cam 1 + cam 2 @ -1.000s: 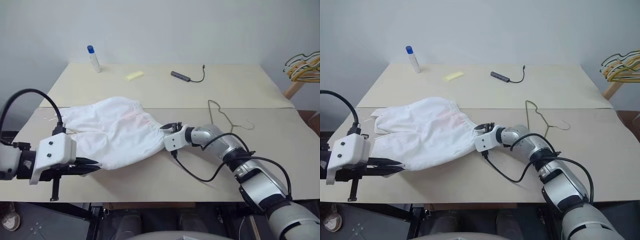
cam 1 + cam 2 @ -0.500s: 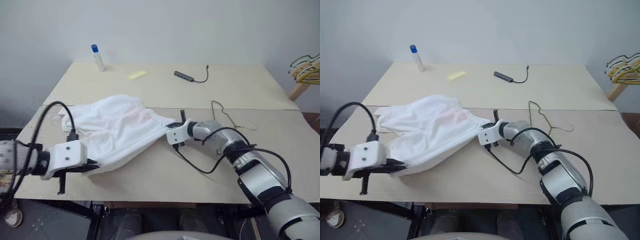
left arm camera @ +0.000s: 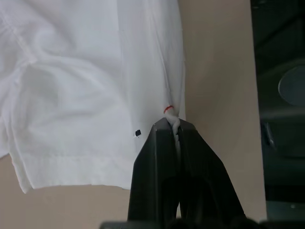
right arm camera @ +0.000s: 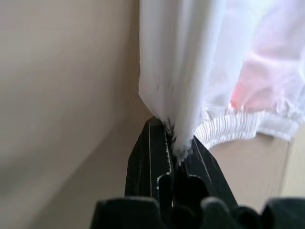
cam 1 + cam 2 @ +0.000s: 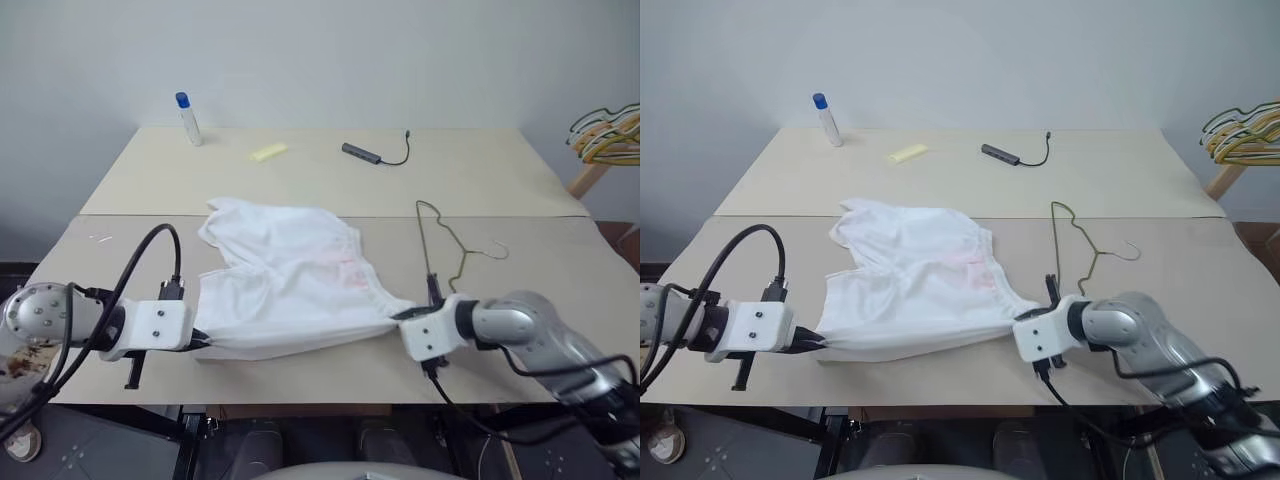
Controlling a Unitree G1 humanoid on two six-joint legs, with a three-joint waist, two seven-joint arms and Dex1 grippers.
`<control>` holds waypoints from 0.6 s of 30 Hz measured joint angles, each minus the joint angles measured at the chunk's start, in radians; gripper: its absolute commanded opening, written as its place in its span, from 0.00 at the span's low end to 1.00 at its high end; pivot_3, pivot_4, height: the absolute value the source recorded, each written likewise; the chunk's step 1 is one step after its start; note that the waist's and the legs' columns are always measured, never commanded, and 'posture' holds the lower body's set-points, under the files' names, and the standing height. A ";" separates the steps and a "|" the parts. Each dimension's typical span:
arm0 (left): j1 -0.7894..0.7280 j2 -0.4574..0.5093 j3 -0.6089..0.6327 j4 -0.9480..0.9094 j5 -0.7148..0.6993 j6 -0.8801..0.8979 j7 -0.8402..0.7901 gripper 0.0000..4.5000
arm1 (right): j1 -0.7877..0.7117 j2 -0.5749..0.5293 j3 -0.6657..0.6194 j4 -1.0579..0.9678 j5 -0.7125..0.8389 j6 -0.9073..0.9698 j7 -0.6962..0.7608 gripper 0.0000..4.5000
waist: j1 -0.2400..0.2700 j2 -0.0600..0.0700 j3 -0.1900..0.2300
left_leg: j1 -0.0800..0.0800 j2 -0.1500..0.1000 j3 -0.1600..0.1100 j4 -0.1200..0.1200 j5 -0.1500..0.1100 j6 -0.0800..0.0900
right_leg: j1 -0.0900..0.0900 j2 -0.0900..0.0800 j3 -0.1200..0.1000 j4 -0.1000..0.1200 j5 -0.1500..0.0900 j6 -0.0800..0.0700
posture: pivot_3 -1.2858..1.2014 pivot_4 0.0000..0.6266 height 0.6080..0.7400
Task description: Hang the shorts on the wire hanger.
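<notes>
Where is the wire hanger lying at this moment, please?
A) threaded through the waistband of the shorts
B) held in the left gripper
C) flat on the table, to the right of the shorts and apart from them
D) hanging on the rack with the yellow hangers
C: the wire hanger lies flat on the table, right of the shorts, with bare tabletop between them.

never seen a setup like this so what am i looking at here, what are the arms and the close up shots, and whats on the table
This is a two-armed robot. The two wide pictures come from cameras on its head; the two close-ups come from cameras on its wrists, looking along black gripper fingers. The left gripper and right gripper are each shut on an edge of the white shorts, stretched between them on the table. A wire hanger lies beside the shorts, untouched. Farther back are a bottle, a yellow item and a cable adapter.
</notes>
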 measured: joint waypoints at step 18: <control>-1.252 -0.551 -0.192 0.854 0.503 -0.324 1.001 0.00 | -0.983 0.462 -0.048 0.768 -0.239 0.364 -0.663 0.01 | 0.014 -0.010 -0.007 | -0.047 -0.008 -0.003 0.005 0.014 -0.021 | -0.055 -0.010 -0.003 0.022 0.014 -0.004 | 0.53 0.00 1.00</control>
